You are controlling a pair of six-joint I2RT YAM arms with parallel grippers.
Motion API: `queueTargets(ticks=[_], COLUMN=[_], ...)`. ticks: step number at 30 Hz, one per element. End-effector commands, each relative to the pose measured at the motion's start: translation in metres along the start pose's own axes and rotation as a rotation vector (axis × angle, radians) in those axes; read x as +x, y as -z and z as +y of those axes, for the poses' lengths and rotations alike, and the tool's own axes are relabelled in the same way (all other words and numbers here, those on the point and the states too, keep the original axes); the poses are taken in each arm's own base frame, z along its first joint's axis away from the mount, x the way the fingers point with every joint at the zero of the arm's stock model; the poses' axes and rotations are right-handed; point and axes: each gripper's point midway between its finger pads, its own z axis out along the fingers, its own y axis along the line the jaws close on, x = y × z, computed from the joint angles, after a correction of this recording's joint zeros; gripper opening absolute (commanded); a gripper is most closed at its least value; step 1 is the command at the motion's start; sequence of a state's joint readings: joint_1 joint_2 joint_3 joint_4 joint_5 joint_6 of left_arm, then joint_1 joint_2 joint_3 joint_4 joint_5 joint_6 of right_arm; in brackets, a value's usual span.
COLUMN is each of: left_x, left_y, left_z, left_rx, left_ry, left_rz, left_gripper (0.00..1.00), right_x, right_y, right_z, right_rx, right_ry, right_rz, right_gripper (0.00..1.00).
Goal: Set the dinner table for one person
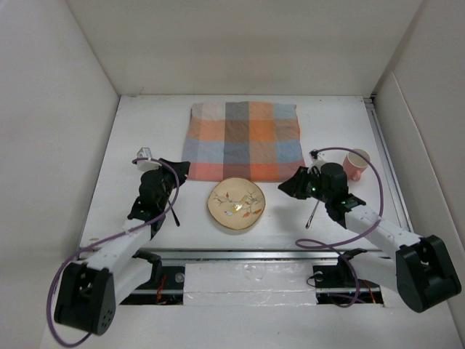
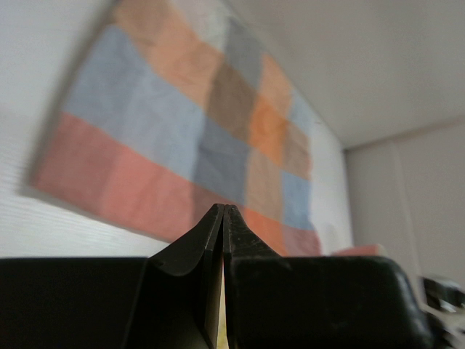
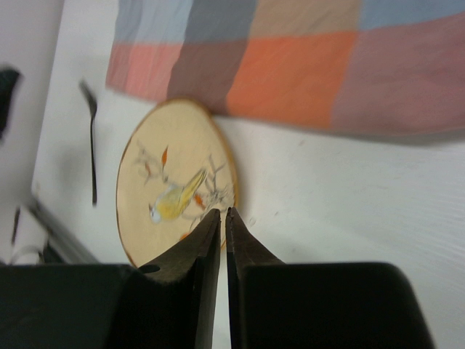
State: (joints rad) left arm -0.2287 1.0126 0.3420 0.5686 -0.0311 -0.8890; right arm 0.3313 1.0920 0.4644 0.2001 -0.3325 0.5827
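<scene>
Two pincers in play, both pinched together on nothing: left pincer (image 2: 224, 211) with tips touching, right pincer (image 3: 223, 212) with barely a sliver between. Wide matte-white dinner table (image 1: 145, 131) spread out under and around both. Round cream plate with a painted bird (image 3: 174, 189) just ahead of the right pincer's tips and a bit to their left, rim right at the near hem of the orange, blue and grey checkered cloth (image 3: 290, 65). Same cloth straight ahead of the left pincer too. Best guess for the step in hand: plate onto the cloth. To do it well, open wide first, come in low at the rim nearest the right pincer, clamp the lip, then lift before sliding so as not to bunch the hem. Thin dark fork (image 3: 91, 145) beyond the plate from the right pincer, close beside the left one. Another thin dark utensil (image 1: 312, 212) (can't tell which kind) right under the right wrist, and a pink mug (image 1: 356, 163) just behind it. Tight back there, so no wide swings. Plenty of bare cloth ahead, and white side walls (image 1: 58, 145) well apart from either pincer.
</scene>
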Motion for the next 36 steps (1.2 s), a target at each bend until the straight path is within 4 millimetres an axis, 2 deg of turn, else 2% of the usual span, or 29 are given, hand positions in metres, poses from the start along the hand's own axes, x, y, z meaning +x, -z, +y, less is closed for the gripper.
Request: queueTargets(ticks=[1,2,3,4,5,6,7,9,10,15,18,21,22,23,25,26,27,29,30,31,32,33,34,36], left_x=[-0.015,-0.013,-0.015,-0.026,-0.024,-0.025,-0.032,-0.025,-0.031,-0.036,-0.042,-0.045,-0.046,-0.046,-0.051,-0.052,-0.054,-0.062,-0.065,-0.065,-0.07,-0.071,-0.072,-0.071], left_y=[0.033,0.04,0.048,0.064,0.07,0.076,0.089,0.098,0.106,0.116,0.117,0.115,0.117,0.119,0.124,0.125,0.124,0.124,0.124,0.124,0.123,0.125,0.126,0.126], left_z=[-0.062,-0.069,-0.081,-0.104,-0.108,-0.114,-0.131,-0.131,-0.141,-0.143,-0.147,-0.15,-0.156,-0.155,-0.163,-0.164,-0.162,-0.157,-0.154,-0.154,-0.15,-0.151,-0.151,-0.151], left_rx=[0.163,0.175,0.206,0.278,0.284,0.298,0.348,0.357,0.387,0.368,0.373,0.369,0.391,0.386,0.411,0.411,0.4,0.367,0.351,0.354,0.333,0.341,0.348,0.353], left_ry=[-0.025,-0.034,-0.039,-0.063,-0.087,-0.106,-0.125,-0.189,-0.202,-0.325,-0.37,-0.395,-0.413,-0.423,-0.468,-0.479,-0.491,-0.516,-0.516,-0.515,-0.509,-0.503,-0.499,-0.497], left_rz=[-0.069,-0.055,-0.052,-0.073,-0.049,-0.033,-0.029,0.027,0.026,0.04,0.025,0.018,0.02,0.033,0.02,0.016,0.011,-0.028,-0.047,-0.051,-0.076,-0.087,-0.098,-0.098], left_gripper=[0.0,0.0,0.0,0.0,0.0,0.0,0.01,0.08,0.12,0.16,0.2,0.21,0.22,0.23,0.25,0.25,0.25,0.26,0.25,0.25,0.26,0.26,0.26,0.26], right_x=[0.019,0.022,0.028,0.031,0.036,0.045,0.046,0.058,0.064,0.087,0.093,0.101,0.1,0.105,0.103,0.104,0.107,0.109,0.104,0.106,0.106,0.101,0.087,0.068], right_y=[-0.011,-0.016,-0.026,-0.032,-0.037,-0.045,-0.05,-0.054,-0.059,-0.065,-0.072,-0.079,-0.082,-0.084,-0.087,-0.088,-0.087,-0.081,-0.07,-0.068,-0.059,-0.053,-0.046,-0.042], right_z=[0.018,0.018,0.011,0.013,0.014,0.006,0.008,0.012,0.009,0.019,0.013,0.011,0.013,0.01,0.013,0.012,0.012,0.018,0.032,0.031,0.039,0.047,0.061,0.076], right_rx=[-0.087,-0.09,-0.069,-0.076,-0.079,-0.059,-0.079,-0.116,-0.124,-0.179,-0.167,-0.18,-0.193,-0.193,-0.218,-0.221,-0.223,-0.261,-0.319,-0.319,-0.353,-0.373,-0.407,-0.426], right_ry=[0.012,0.006,-0.017,-0.015,-0.018,-0.038,-0.041,-0.064,-0.077,-0.098,-0.114,-0.144,-0.147,-0.156,-0.162,-0.166,-0.178,-0.184,-0.196,-0.196,-0.202,-0.216,-0.201,-0.184], right_rz=[0.047,0.063,0.093,0.104,0.12,0.154,0.154,0.196,0.215,0.276,0.292,0.322,0.315,0.329,0.315,0.31,0.317,0.327,0.325,0.326,0.339,0.335,0.31,0.284], right_gripper=[0.31,0.53,0.57,0.59,0.6,0.6,0.6,0.59,0.57,0.56,0.55,0.5,0.47,0.37,0.22,0.06,0.0,0.0,0.0,0.0,0.0,0.0,0.0,0.0])
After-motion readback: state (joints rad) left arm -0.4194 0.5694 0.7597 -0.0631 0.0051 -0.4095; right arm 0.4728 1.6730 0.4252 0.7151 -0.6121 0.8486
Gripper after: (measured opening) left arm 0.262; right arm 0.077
